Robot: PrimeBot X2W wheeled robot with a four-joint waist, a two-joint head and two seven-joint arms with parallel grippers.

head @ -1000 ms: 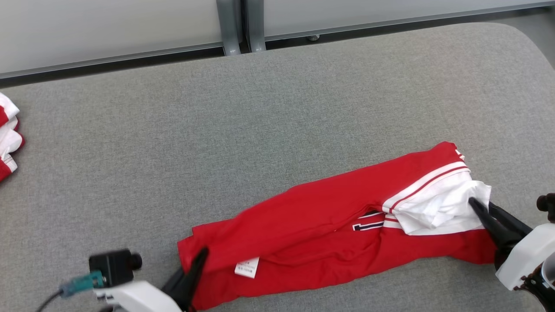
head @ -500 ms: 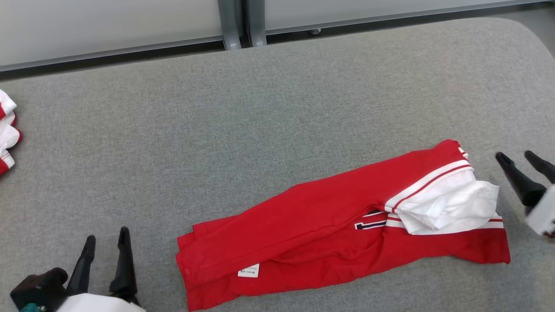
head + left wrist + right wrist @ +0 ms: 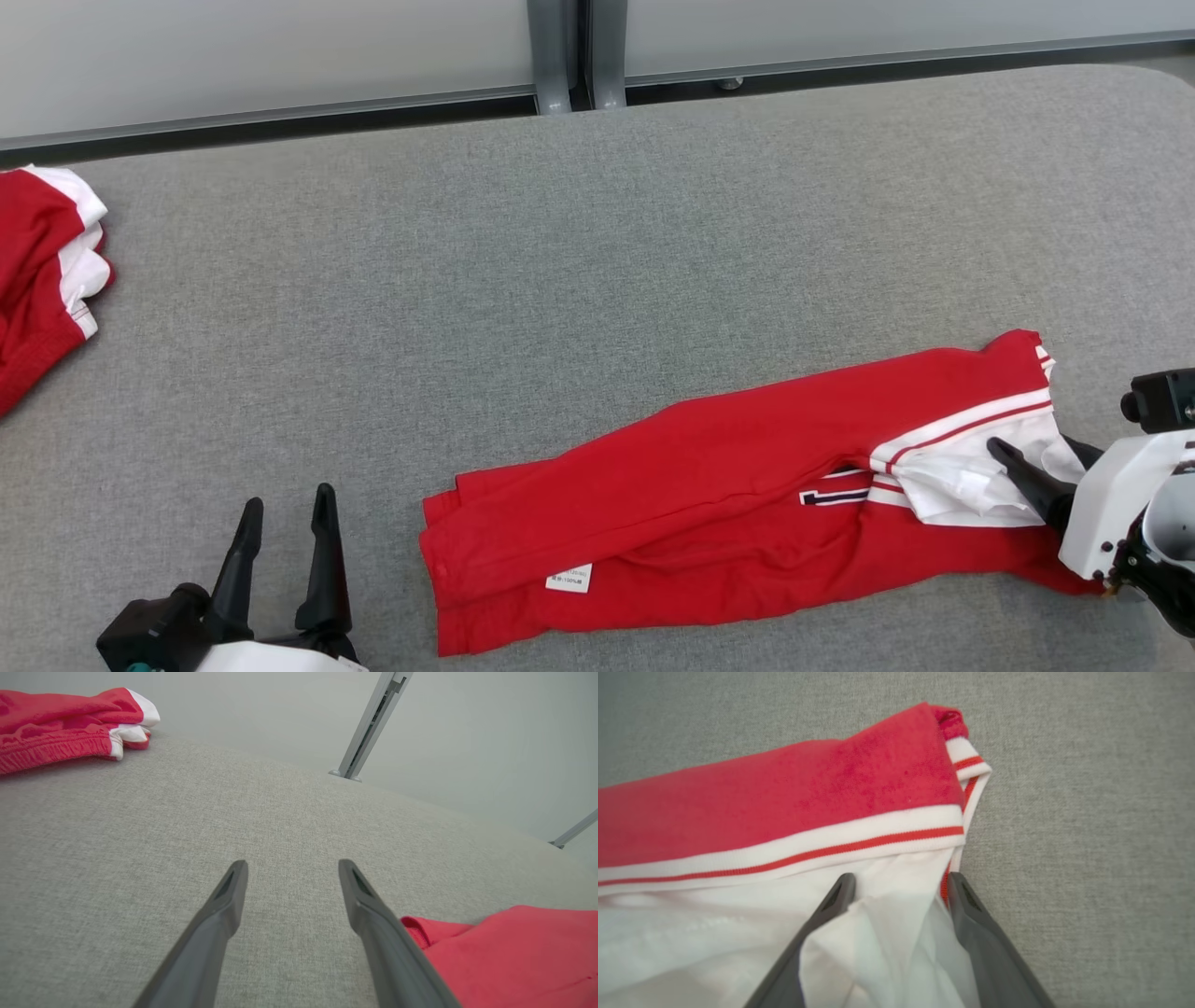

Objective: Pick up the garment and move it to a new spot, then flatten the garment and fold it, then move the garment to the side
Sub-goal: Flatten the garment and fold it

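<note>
The garment (image 3: pixel 728 504), red knit cloth with a white striped band (image 3: pixel 831 847) and a thin white part (image 3: pixel 952 476) at one end, is lying as a long, loosely folded strip at the lower right of the head view, on the grey woven padded surface (image 3: pixel 467 280). It is looking light, soft and limp, so I am judging that it will sag and lose its fold if lifted at one point; the two short ends are seeming the better places to hold. The right gripper (image 3: pixel 1032 448) is standing wide, with the white part lying between its fingers, not pinched. The left gripper (image 3: pixel 288 497) is also standing wide at the lower left, over bare surface, apart from the garment. Another red and white pile (image 3: pixel 37 271) is lying at the upper left edge.
</note>
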